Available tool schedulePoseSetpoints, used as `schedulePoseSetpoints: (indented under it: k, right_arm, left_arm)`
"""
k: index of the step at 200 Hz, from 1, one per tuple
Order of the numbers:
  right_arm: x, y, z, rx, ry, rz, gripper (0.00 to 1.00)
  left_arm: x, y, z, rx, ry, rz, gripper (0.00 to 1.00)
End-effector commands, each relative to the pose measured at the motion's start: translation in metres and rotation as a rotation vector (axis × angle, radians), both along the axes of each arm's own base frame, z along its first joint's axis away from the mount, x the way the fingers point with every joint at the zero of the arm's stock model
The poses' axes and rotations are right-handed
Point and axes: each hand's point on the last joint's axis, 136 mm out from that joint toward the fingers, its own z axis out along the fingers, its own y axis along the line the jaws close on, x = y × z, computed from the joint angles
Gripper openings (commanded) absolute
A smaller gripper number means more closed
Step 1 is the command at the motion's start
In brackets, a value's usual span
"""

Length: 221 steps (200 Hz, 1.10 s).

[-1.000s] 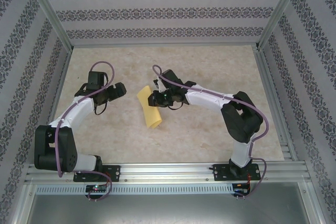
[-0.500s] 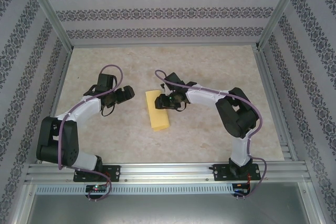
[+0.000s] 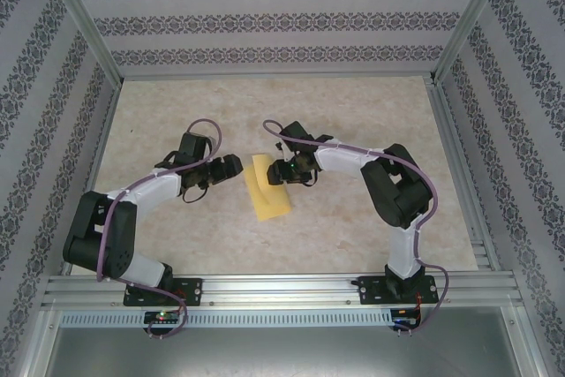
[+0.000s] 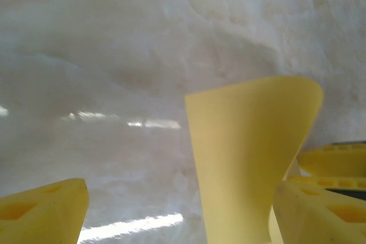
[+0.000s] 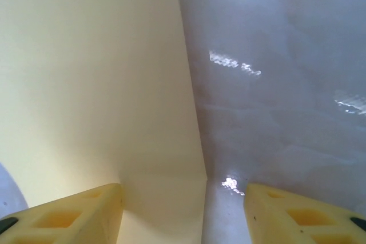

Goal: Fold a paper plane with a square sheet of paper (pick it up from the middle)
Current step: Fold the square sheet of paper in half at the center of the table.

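Patterned walls (image 3: 265, 19), beige mottled tabletop (image 3: 353, 121)

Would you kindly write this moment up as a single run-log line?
stage: mid-fold | folded yellow paper sheet: on beige mottled tabletop | left fingers: open, facing paper | right fingers: open, astride paper edge

Both arms bent inward, left hand (image 3: 235, 165) and right hand (image 3: 277, 171) facing each other, fingers spread.

I count one sheet (image 3: 269, 193) on one table (image 3: 371, 112). I drive two arms, left arm (image 3: 146, 190) and right arm (image 3: 349, 159), with two grippers: left gripper (image 3: 238, 168), right gripper (image 3: 274, 172).
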Motion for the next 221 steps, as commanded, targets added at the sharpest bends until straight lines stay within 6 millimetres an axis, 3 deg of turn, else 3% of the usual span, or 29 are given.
schedulePoseSetpoints:
  k: [1,42,90,139,221]
  right_arm:
    - [-0.004,0.004,-0.002,-0.007,-0.001,0.04,0.61]
    - [-0.005,0.006,-0.004,-0.003,0.004,0.035,0.64]
    - [-0.008,0.011,-0.004,-0.019,-0.003,0.037,0.65]
    - [-0.012,0.016,-0.002,-0.029,-0.01,0.042,0.65]
    - [-0.021,0.035,0.008,0.017,0.005,0.065,0.6]
  left_arm:
    - [-0.005,-0.03,0.007,-0.121,-0.024,-0.059,0.83]
    - [-0.016,-0.048,-0.004,-0.173,-0.01,-0.088,0.74]
    - [-0.014,-0.063,-0.01,-0.188,0.006,-0.113,0.52]
    - [-0.013,-0.062,-0.016,-0.179,0.016,-0.095,0.41]
    - [-0.015,-0.057,-0.023,-0.15,0.026,-0.08,0.39]
